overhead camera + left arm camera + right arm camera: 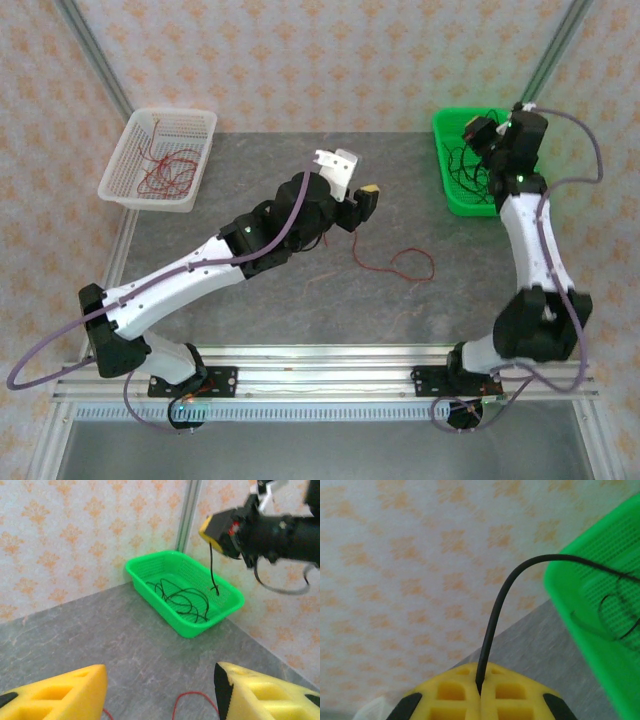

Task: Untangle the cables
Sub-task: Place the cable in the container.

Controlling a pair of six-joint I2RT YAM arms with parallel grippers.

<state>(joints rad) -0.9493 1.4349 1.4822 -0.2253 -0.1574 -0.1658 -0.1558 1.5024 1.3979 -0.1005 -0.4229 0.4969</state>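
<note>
The right gripper (480, 689) pinched a thin black cable (492, 620), judged light and limp. The left gripper (160, 690) stood wide; the red cable (392, 268) was best pinched at its loop.

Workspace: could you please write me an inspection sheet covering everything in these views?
Surface: grey table, flat and bare apart from one wire.
Job's things: one red wire lies loose on the table; red wires sit in the white basket; black wires are coiled in the green basket.
Clutter: nothing seen.
Grippers: left gripper is open and empty above the red wire; right gripper is shut on a black wire that hangs into the green basket.
Cables: purple-grey arm cables loop clear of the wires.
Surroundings: patterned walls and metal frame posts.
</note>
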